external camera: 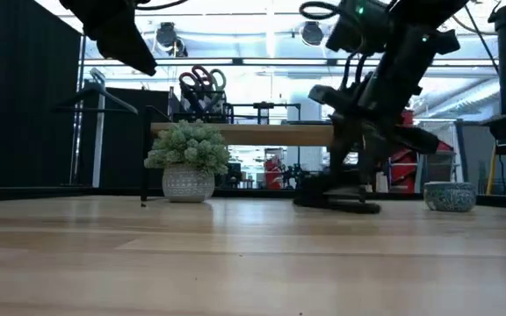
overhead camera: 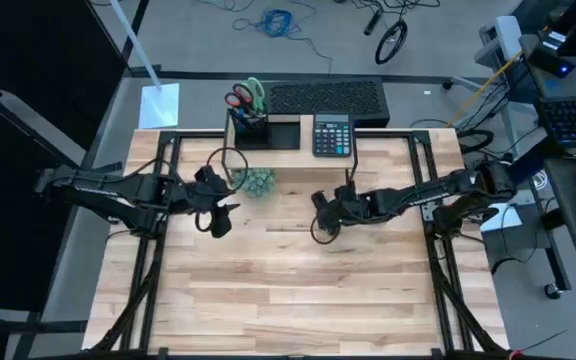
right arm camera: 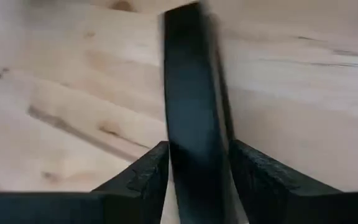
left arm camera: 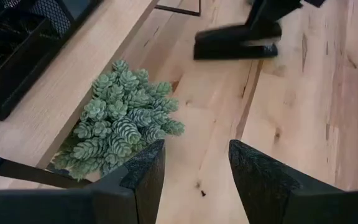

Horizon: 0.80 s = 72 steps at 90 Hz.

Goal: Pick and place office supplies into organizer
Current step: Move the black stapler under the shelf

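The organizer (overhead camera: 251,127) sits on the riser shelf (overhead camera: 288,150) at the table's far edge (scissors (overhead camera: 247,95) already upright in its cup), while nearer, mid-table, the right gripper (overhead camera: 322,222) straddles a black stapler (right arm camera: 194,124), apparently to lift it, and the left gripper (overhead camera: 218,215) hovers open, empty.

Bright even overhead light, ceiling lamps glaring in the low view, soft shadows — right wrist view motion-blurred

Beyond my pale wooden plank worktop (overhead camera: 298,290) lies grey floor (overhead camera: 188,40) (a tangled blue cable (overhead camera: 276,21) there); black curtain (external camera: 20,105) hangs left.
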### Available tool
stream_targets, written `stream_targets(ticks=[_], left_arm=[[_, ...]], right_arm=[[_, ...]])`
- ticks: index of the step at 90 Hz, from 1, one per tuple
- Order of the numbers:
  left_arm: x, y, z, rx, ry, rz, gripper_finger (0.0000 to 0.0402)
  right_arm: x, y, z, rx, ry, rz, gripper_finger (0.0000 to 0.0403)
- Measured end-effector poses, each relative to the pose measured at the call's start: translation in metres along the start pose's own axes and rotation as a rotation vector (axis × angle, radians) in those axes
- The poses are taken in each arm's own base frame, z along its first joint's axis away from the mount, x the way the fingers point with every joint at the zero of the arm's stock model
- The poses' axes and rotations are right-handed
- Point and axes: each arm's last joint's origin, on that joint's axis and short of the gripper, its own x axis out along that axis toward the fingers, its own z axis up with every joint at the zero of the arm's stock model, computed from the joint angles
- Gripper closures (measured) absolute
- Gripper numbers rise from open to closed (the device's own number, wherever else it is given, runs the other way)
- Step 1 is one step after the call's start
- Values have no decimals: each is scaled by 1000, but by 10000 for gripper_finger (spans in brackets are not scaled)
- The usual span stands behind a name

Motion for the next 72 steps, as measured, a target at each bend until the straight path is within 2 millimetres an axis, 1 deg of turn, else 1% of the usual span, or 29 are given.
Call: stream_targets(ticks=[11, 18, 36, 49, 59, 67, 72], left_arm=[[0, 0, 0, 0, 0, 0, 235], [0, 0, 0, 1, 0, 0, 235], [0, 0, 0, 1, 2, 1, 235], [0, 0, -1, 5, 13, 3, 235], [0, 1, -2, 8, 19, 5, 235], [0, 1, -2, 8, 19, 5, 235], [0, 1, -2, 8, 19, 5, 235]], right_arm=[[0, 0, 0, -5, -1, -3, 269], [0, 1, 0, -39, 0, 6, 273], [-8, 1, 1, -130, 7, 38, 266], [-25, 2, -2, -190, 2, 84, 263], [-44, 0, -7, -247, 7, 111, 263], [-56, -8, -15, -291, 8, 67, 263], [-59, -14, -20, -296, -6, 4, 264]])
